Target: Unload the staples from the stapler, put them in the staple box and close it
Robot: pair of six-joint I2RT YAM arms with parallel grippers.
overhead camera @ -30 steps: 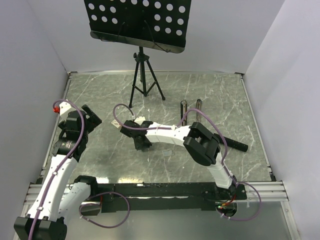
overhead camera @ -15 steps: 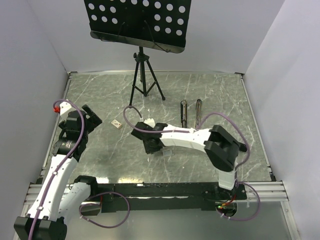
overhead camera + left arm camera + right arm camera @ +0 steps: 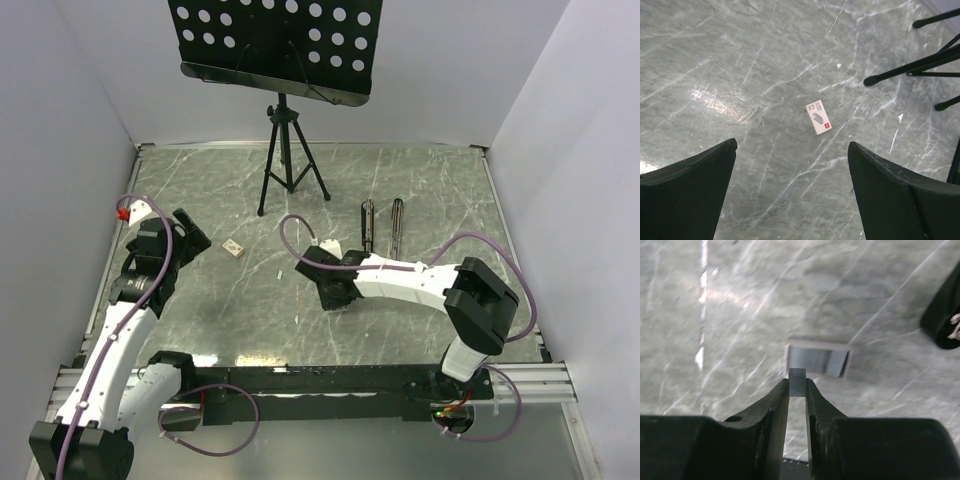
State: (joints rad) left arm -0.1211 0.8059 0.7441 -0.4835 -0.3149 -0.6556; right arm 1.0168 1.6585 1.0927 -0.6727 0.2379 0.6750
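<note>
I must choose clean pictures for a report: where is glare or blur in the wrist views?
Left wrist view: a bright glare patch on the marble table; the small printed box is sharp. Right wrist view: soft overall, the staple strip in the right gripper and the silvery block behind it blurred; glare streak upper left.

Worktop: grey-green marble-patterned worktop [image 3: 440,200]; polished and smooth, with bright glare patches.
Stapler: slim black bar-shaped stapler [image 3: 368,226]; dark matt body, silvery metal glinting along its length.
Staples: small silvery rectangular block of staples [image 3: 817,360]; metallic sheen, pale rim.
Held piece: small pale grey slip [image 3: 797,381]; smooth and dull, material unclear.
Box: small white card box with a red mark [image 3: 818,117]; printed, matt.
Fingers: right gripper's black fingers [image 3: 774,407] and left gripper's black fingers [image 3: 687,197]; matt plastic, faintly grainy.
Stand: black perforated music stand [image 3: 270,45]; looks like sheet metal, satin finish.
Cable: purple cable [image 3: 212,386]; smooth sheath.
</note>
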